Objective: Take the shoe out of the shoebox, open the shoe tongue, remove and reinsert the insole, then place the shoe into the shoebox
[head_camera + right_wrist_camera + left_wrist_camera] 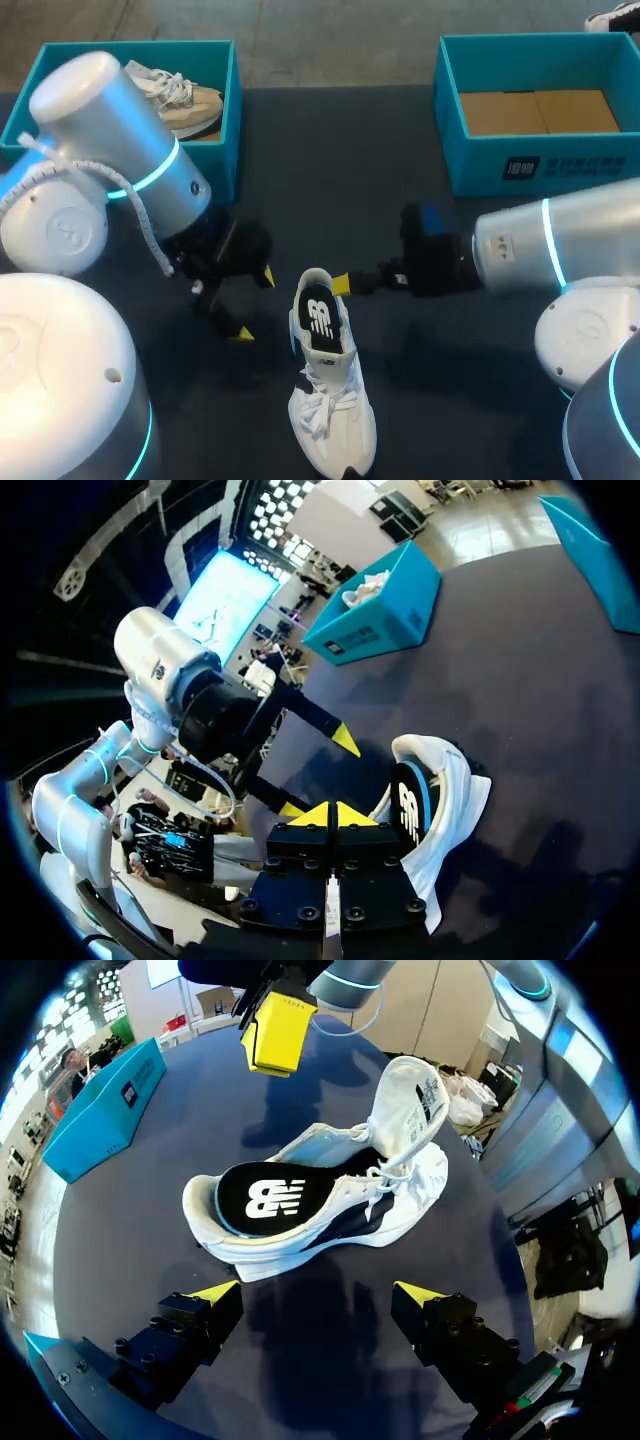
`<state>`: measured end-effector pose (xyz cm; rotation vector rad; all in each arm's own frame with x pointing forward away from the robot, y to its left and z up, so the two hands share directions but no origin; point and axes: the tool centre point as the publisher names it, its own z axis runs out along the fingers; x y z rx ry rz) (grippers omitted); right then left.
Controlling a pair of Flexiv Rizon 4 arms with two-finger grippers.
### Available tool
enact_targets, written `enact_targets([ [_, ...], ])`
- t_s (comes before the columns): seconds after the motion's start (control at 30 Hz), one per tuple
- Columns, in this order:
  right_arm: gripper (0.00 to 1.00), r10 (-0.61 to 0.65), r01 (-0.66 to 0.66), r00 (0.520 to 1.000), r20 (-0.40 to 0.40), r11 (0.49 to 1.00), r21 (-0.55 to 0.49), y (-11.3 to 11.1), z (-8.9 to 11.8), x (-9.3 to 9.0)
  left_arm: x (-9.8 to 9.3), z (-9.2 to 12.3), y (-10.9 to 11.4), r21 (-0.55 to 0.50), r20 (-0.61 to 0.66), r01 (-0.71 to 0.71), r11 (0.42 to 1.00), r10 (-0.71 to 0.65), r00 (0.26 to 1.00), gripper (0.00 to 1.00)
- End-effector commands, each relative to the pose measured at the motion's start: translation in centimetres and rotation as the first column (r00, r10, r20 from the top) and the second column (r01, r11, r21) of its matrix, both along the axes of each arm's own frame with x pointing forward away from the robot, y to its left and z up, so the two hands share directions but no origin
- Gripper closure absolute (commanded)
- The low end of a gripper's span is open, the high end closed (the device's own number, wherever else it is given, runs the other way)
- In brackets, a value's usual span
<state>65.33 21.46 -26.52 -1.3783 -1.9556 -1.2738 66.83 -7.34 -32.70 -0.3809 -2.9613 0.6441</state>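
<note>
Nearest the camera, the white shoe lay on the dark desk at about 6 o'clock, outside both boxes. Its long axis ran from 12 to 6, heel toward 12 and toe toward 6. Its black insole sat in the heel opening, and in the left wrist view the tongue stood raised over loose laces.

Two teal shoeboxes stood at the far edge. The left shoebox, at 10 o'clock, held one tan shoe. The right shoebox, at 2 o'clock, held only brown cardboard. That made two shoes in all, one boxed and one on the desk.

The left pincer was released, its fingers spread wide at 9 o'clock of the heel and apart from the white shoe. The right pincer was clenched, tips together with nothing seen between them, just beside the heel at 3 o'clock.
</note>
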Motion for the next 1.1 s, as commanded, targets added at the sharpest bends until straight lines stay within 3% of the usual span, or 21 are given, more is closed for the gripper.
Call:
enact_targets([
  [0.03,1.00,-0.085,0.083,0.996,0.000,0.975,-0.206,1.0,0.4,0.0,0.6,2.9,2.3,0.013,0.001,0.021,1.000,-0.021,1.000,0.00],
  [0.37,1.00,-0.085,0.083,0.996,0.000,0.975,-0.206,1.0,0.4,0.0,2.0,4.7,6.4,0.034,0.024,0.067,0.997,-0.067,0.997,0.00],
  [0.63,1.00,-0.085,0.083,0.996,0.000,0.975,-0.206,1.0,0.4,0.0,3.6,5.8,9.2,0.005,0.045,0.190,0.982,-0.190,0.981,0.00],
  [1.1,1.00,-0.153,0.116,0.986,-0.066,0.914,-0.389,3.9,-3.4,0.1,6.8,7.1,11.6,0.051,0.043,0.184,0.982,-0.186,0.982,0.00],
])
